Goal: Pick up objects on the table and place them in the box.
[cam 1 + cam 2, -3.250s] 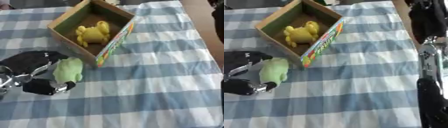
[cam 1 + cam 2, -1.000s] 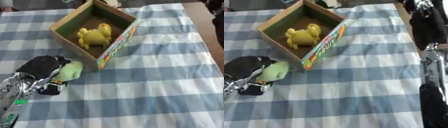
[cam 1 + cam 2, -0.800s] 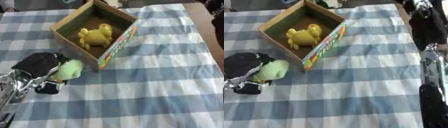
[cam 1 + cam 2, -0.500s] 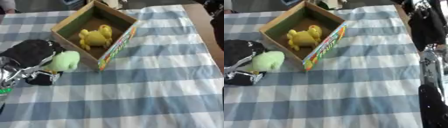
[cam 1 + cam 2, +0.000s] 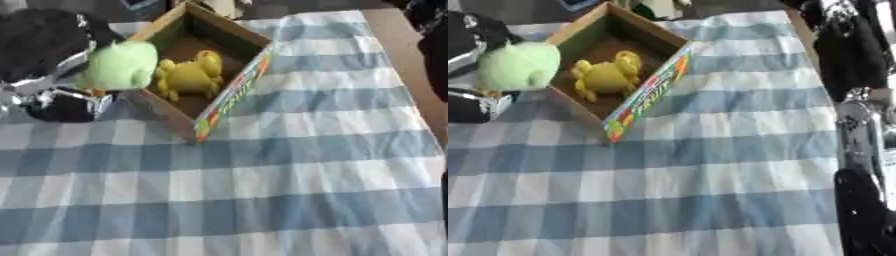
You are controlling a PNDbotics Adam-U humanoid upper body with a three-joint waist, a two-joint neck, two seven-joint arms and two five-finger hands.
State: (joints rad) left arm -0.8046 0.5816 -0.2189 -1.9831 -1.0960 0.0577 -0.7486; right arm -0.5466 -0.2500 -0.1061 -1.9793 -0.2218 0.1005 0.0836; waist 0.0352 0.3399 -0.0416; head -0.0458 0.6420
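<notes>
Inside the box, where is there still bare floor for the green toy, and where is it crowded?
The box has bare floor in its far part, behind the yellow toy. The near left side is crowded: the left hand holds the green toy over that wall.

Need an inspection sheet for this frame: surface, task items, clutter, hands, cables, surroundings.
Surface: table under a blue-and-white checked cloth, lying flat.
Job's things: open cardboard box at upper left; yellow toy inside it; green plush toy at the box's left wall, above the rim.
Clutter: nothing seen.
Hands: left hand curled round the green plush toy; right hand silver with black fingers, at the lower right edge.
Cables: nothing seen.
Surroundings: indistinct objects beyond the far edge.
</notes>
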